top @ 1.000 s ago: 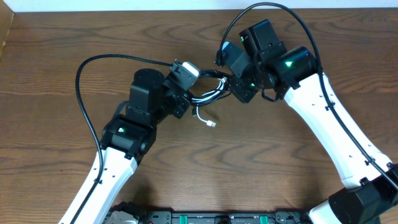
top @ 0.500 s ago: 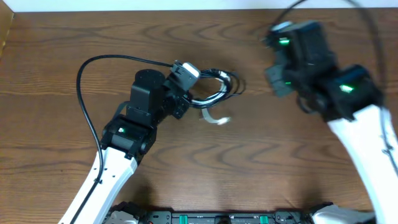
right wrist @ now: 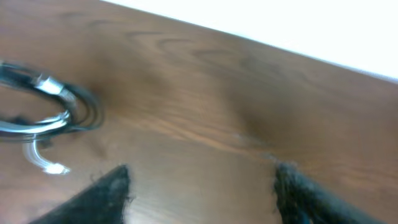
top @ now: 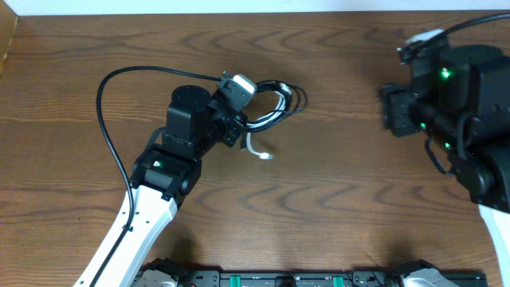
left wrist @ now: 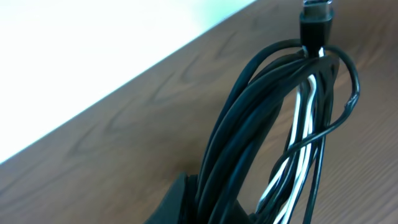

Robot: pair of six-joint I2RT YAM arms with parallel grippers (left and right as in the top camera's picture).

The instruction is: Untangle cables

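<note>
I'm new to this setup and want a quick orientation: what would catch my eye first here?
A coiled bundle of cables, black with one white strand, is held in the air above the middle of the wooden table, apparently gripped by the left gripper. The right gripper hangs far off to the right, open and empty.

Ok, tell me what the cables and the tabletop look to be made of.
Black cables: a smooth plastic or rubber jacket, going by the soft sheen along the bends. White cable: a glossy plastic jacket, with bright highlights. Tabletop: brown wood grain with a dull finish; whether it is solid wood, veneer or printed laminate cannot be told.
</note>
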